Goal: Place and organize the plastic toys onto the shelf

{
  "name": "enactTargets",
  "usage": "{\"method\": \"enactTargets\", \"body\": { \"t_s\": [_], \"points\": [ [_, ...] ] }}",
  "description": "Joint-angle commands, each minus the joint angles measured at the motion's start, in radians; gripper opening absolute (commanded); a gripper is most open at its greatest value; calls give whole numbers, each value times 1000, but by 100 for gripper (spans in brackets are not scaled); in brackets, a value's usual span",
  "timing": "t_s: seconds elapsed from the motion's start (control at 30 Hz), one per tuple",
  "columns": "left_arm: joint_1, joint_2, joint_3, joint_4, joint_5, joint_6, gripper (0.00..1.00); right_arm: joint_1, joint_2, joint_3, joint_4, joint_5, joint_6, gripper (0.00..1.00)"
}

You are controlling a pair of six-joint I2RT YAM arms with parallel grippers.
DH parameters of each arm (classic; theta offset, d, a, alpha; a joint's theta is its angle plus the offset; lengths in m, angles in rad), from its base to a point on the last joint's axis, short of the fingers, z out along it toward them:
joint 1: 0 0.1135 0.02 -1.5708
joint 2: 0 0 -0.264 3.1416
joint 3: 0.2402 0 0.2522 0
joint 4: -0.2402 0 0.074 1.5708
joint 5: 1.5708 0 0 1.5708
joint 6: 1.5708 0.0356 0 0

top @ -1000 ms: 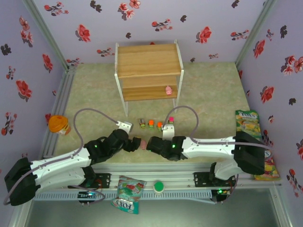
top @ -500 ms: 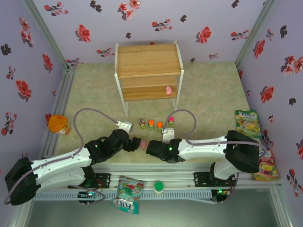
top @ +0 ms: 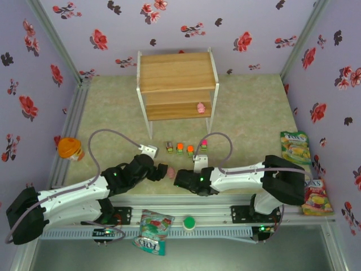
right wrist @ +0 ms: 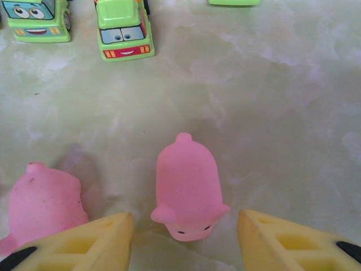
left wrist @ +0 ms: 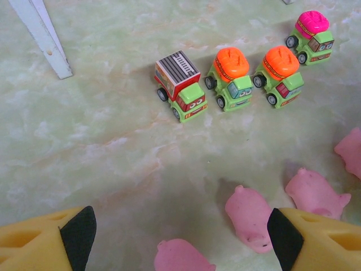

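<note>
Top view: the right gripper [top: 176, 179] has drawn back a little toward the near edge of the table [top: 254, 107] and now faces the left gripper [top: 162, 172], with loose pink pigs [top: 171, 173] between them. Four cars [top: 186, 148] stand in a row just beyond, toward the shelf [top: 169, 70]; one shelved pig [top: 201, 107] sits at the right end of its lower board

Left wrist view: the left gripper [left wrist: 180, 240] has not moved, its yellow fingers [left wrist: 76, 234] spread wide over several pigs, gripping nothing

Right wrist view: the right gripper [right wrist: 186, 237] is spread too, its fingers having eased slightly inward, and straddles the centre pig [right wrist: 189, 189] without touching it. A neighbour pig [right wrist: 45, 206] lies beside the left finger – possibly brushing it, hard to tell

So a pick looks lined up – no toy is lifted yet, and eight remain on the table
</note>
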Motion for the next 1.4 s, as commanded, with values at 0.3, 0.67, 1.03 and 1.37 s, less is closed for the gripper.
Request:
{"method": "enactTargets", "body": {
  "t_s": [0.3,0.67,1.03,1.37],
  "points": [
    [-7,4,2,3,-21,1,84,-24,4,-19,13,42,-16,51],
    [-7,5,3,3,-21,1,84,-48,17,-30,38,30,-34,50],
    [-8,10,3,8,-22,2,84,-63,38,-40,86,4,-55,49],
    [-8,17,6,10,-21,2,84,-65,45,-50,96,0,-51,46]
  ]
}}
